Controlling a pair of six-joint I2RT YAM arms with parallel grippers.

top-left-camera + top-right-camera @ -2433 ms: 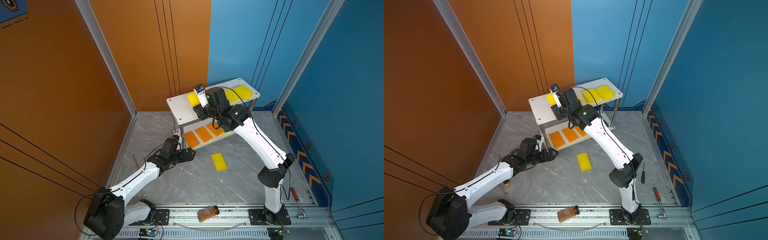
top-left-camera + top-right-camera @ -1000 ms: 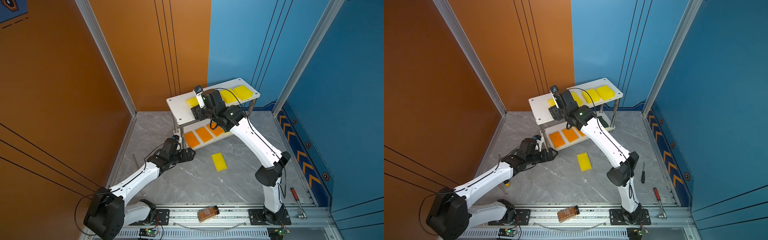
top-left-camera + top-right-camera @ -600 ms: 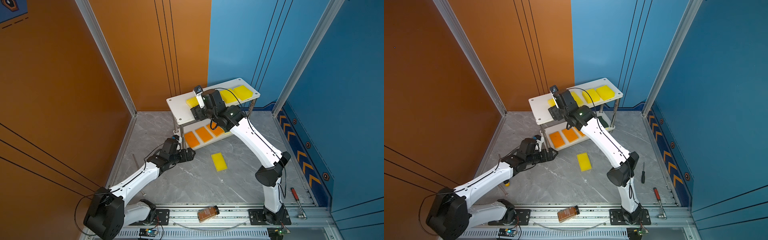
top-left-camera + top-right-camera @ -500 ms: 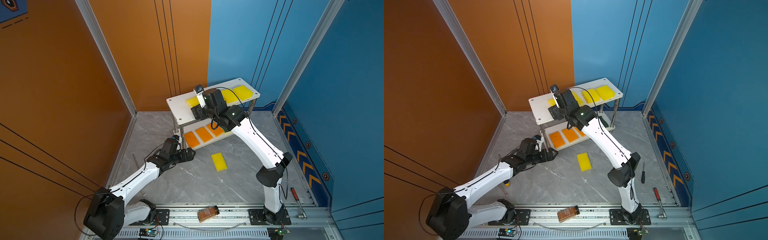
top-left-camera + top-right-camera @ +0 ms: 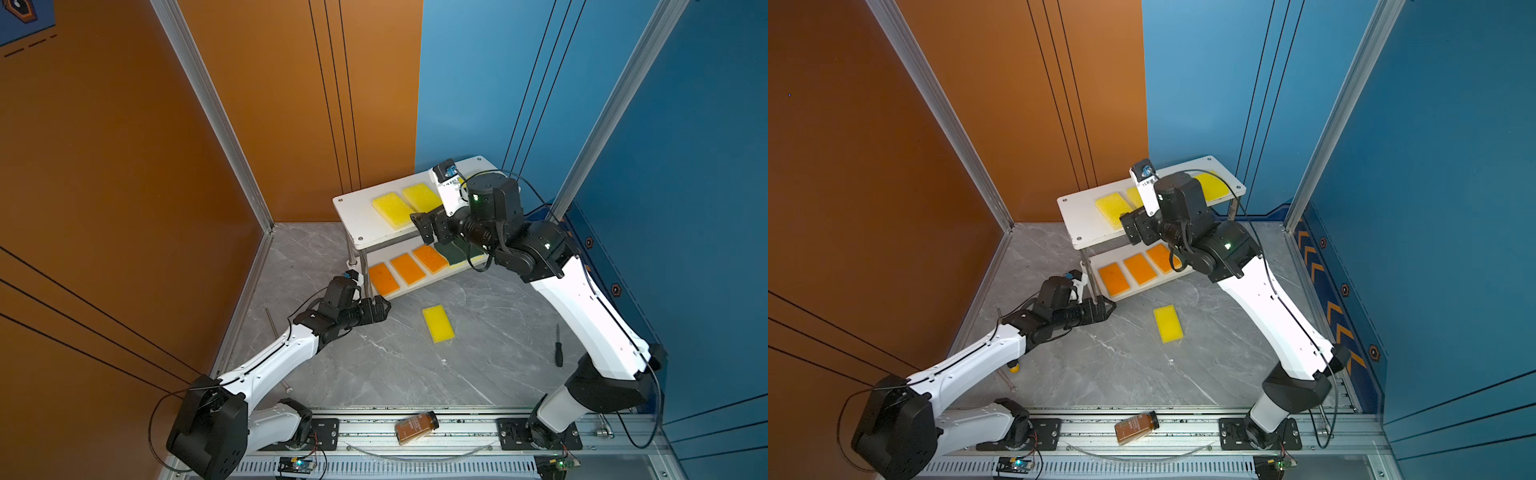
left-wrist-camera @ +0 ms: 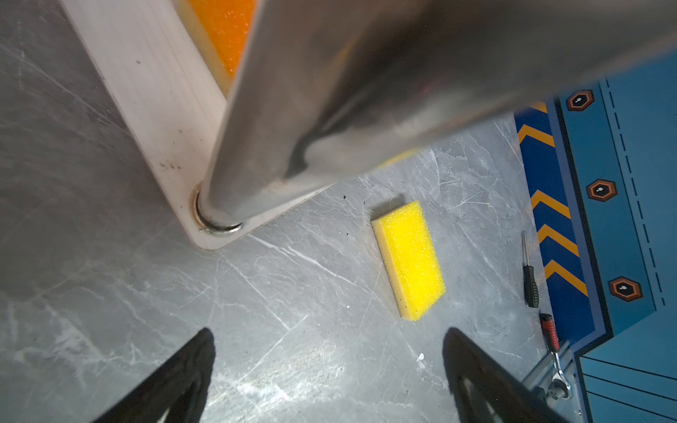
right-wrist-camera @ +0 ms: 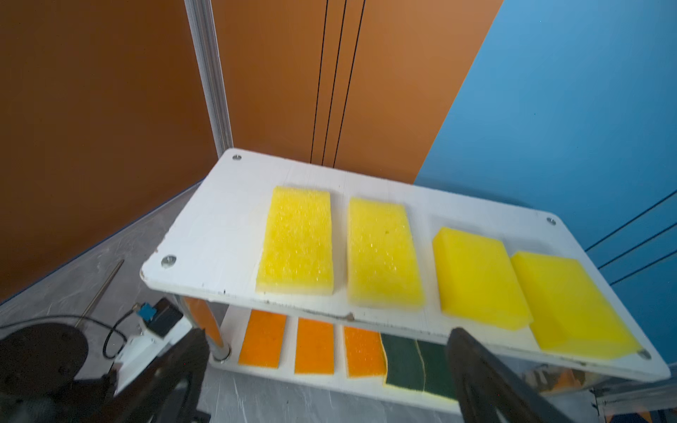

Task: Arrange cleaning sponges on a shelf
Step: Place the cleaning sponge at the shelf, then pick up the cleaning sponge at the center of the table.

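Stocktake: nine shelved, one loose

At the far end of the grey marbled surface (image 5: pixel 374 365) stands the white two-tier shelf with chrome tube legs (image 5: pixel 357 212). Only the right wrist view takes in its whole top board, where four bright yellow rectangular foam sponges (image 7: pixel 383 252) lie flat side by side. In both top views the white right arm (image 5: pixel 582 307) covers part of that row.

On the lower board three orange foam sponges (image 5: pixel 407 269) lie in a row, with two dark green wavy-edged scouring sponges (image 7: pixel 399 360) edge to edge beside them. A fifth yellow foam sponge (image 5: pixel 437 323) lies flat on the surface in front of the shelf, between the two arms and touching neither.

The right gripper (image 5: pixel 422 228) hovers at the front edge of the top board, and its wrist view shows the jaws spread wide with nothing between them. The left gripper (image 5: pixel 382 309) hangs low by the lower board's corner, likewise agape and empty. Its wrist view, half filled by a chrome leg, shows the loose sponge ahead of the fingertips. Farther off lie a black-handled screwdriver (image 6: pixel 529 278) and a red-handled tool (image 6: pixel 549 329).

The top views alone show a brown bottle with a black cap (image 5: pixel 417 427) on its side on the front metal rail (image 5: pixel 457 428).
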